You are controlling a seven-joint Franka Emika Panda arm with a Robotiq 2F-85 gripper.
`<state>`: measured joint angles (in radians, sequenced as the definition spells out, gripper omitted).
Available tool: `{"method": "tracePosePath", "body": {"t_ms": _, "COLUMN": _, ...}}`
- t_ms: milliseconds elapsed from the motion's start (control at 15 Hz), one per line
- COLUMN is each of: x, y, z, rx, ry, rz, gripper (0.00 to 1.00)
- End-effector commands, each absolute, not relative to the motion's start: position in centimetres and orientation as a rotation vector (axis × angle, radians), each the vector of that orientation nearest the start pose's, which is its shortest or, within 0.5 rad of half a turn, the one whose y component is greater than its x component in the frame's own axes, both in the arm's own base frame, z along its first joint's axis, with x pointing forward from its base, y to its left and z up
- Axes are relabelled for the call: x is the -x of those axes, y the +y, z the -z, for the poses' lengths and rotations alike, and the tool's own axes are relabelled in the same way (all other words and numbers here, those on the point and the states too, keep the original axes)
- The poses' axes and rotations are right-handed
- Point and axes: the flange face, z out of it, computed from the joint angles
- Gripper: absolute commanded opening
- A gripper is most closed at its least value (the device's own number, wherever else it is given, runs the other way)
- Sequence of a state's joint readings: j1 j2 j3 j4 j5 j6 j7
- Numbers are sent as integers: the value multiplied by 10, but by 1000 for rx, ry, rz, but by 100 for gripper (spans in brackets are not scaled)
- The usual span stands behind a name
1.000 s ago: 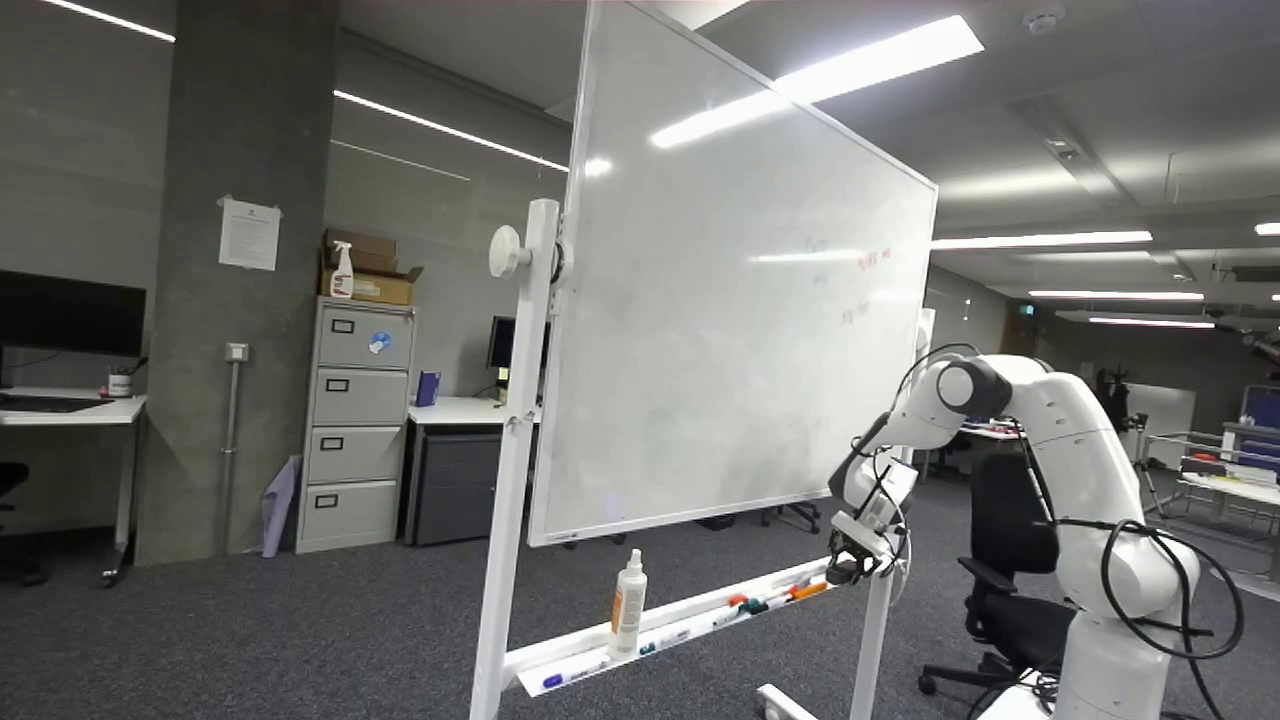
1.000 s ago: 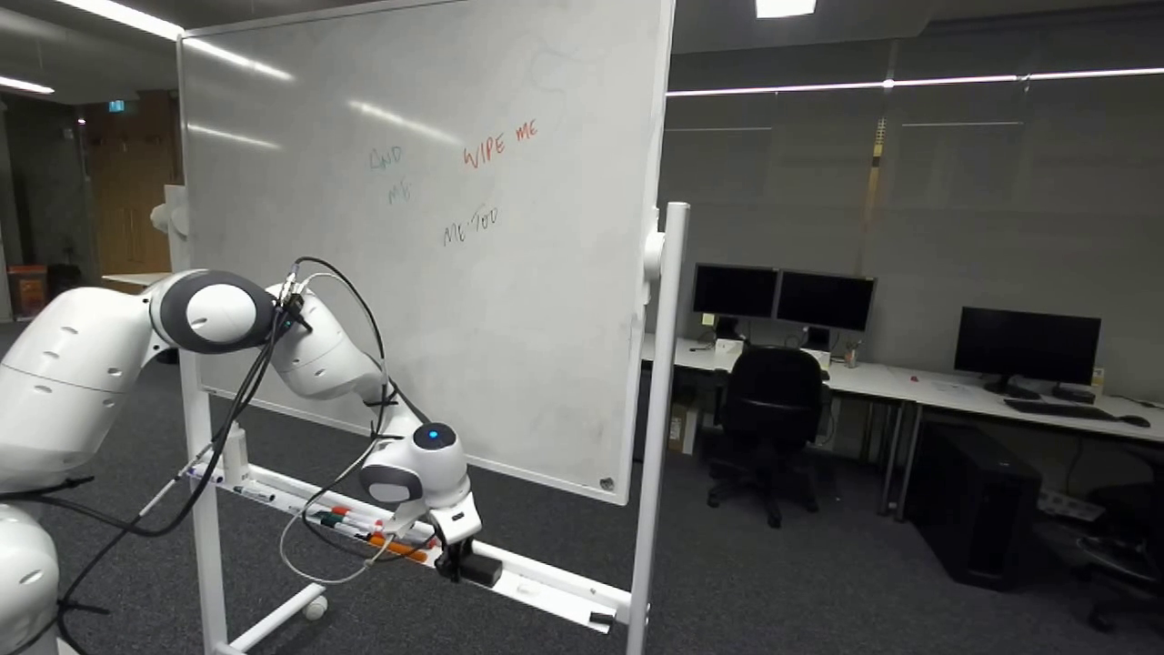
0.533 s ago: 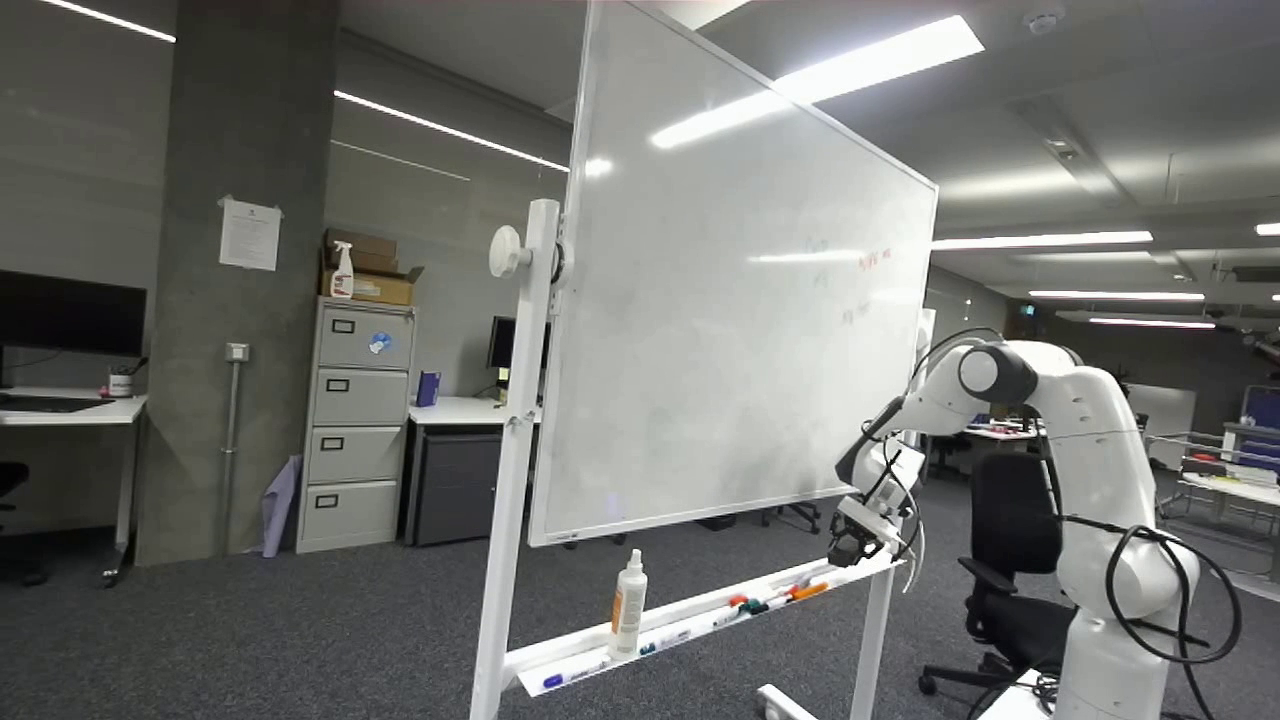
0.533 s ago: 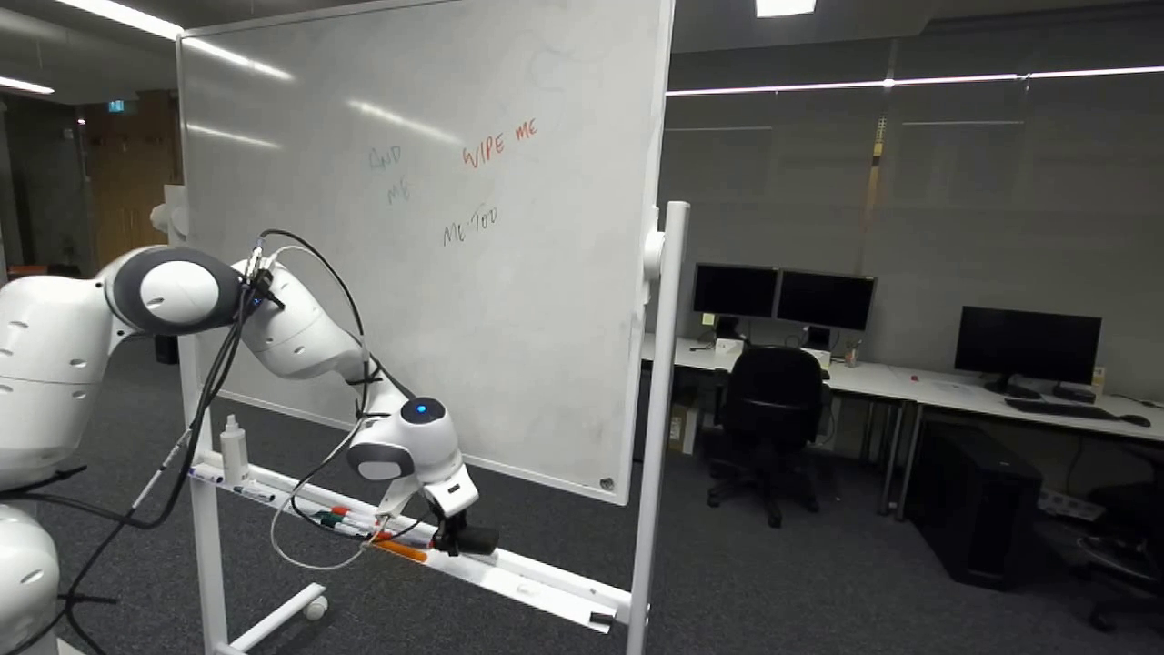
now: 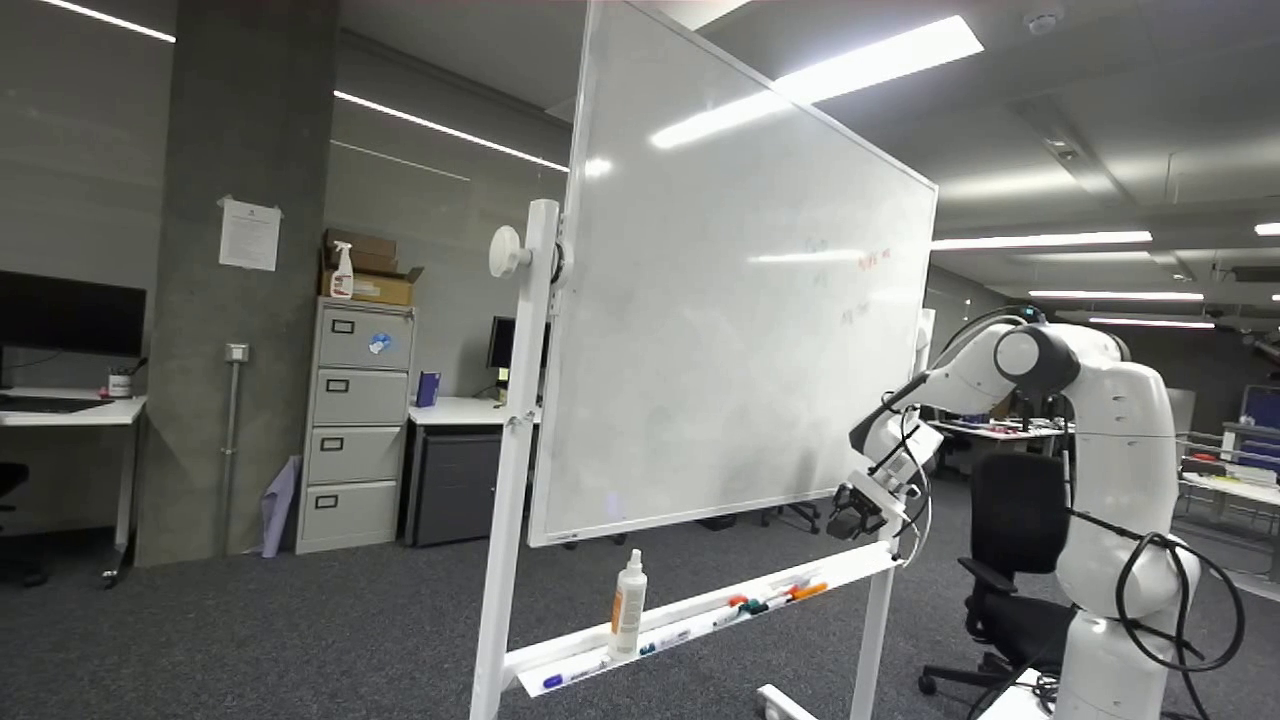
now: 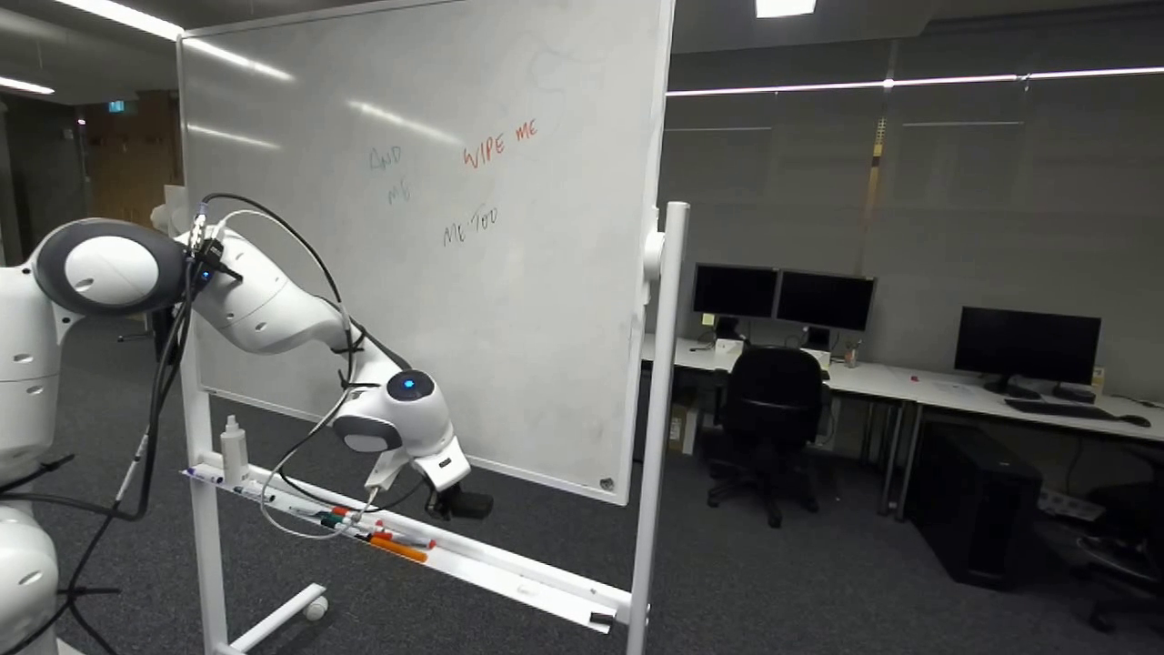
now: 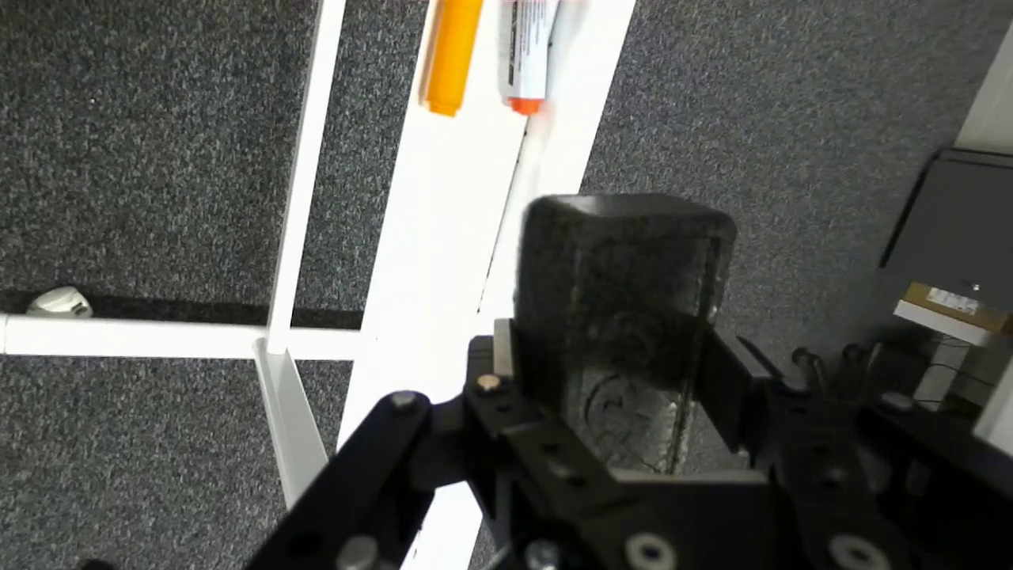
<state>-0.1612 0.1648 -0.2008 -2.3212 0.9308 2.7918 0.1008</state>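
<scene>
The fingers [image 7: 498,404] are clamped on a pretty chunky black eraser [image 7: 625,293], one on each side. It's hanging in midair above the white tray [image 6: 509,582]. There's an orange marker [image 7: 455,59] lying on that tray, plus some red writing [image 6: 500,144] up on the whiteboard [image 6: 546,318].

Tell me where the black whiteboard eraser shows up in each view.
In an exterior view: black whiteboard eraser low, right of centre.
In an exterior view: eraser low, left of centre.
In the wrist view: eraser just right of centre.
Landmark in all three: the orange marker on the tray.
</scene>
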Motion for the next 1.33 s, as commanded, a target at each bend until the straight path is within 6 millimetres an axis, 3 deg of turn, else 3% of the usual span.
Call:
{"method": "tracePosePath", "body": {"t_ms": 0, "x": -483, "y": -230, "z": -288, "rx": 2117, "ry": 1655, "rz": 439, "gripper": 34}}
{"method": "tracePosePath", "body": {"t_ms": 800, "x": -501, "y": -249, "z": -218, "rx": 2170, "ry": 1774, "rz": 377, "gripper": 34}}
{"method": "tracePosePath", "body": {"t_ms": 1267, "x": -494, "y": -247, "z": -198, "rx": 2267, "ry": 1736, "rz": 303, "gripper": 34}}
